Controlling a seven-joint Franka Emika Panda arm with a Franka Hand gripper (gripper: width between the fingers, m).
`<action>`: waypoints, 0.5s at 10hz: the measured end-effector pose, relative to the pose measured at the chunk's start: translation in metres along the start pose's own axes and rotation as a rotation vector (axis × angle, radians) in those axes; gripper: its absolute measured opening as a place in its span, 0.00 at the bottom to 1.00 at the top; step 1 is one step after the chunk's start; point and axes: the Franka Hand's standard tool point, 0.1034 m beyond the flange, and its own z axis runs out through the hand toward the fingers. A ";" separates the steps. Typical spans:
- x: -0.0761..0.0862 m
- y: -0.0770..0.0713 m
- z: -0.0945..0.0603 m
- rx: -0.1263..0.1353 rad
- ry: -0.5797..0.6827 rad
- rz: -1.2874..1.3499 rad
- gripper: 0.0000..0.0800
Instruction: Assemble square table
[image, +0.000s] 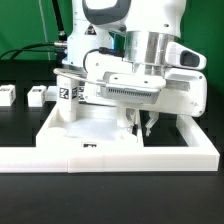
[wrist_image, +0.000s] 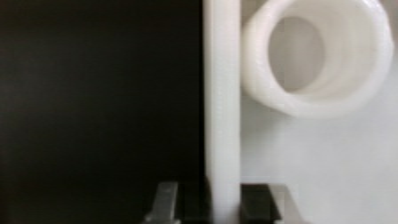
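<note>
Two fingers (wrist_image: 173, 204) clamp the square table (wrist_image: 320, 160) rim, running straight ahead.

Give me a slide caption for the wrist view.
Shut gripper pinching the tabletop rim beside a round corner socket.

no readable text, coded tags (image: 65, 94) on legs (image: 37, 96)

A long white L-shaped barrier (image: 110, 158) is laid across the black table (image: 20, 128). Its long run is seen along the near side, and its short arm is turned back at the exterior view's right. A green backdrop (image: 25, 25) is seen behind.
</note>
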 end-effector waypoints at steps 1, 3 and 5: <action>0.000 0.000 0.000 0.000 0.000 -0.004 0.07; 0.000 0.000 0.000 0.000 0.000 0.000 0.07; 0.000 0.000 0.000 0.000 0.000 0.000 0.07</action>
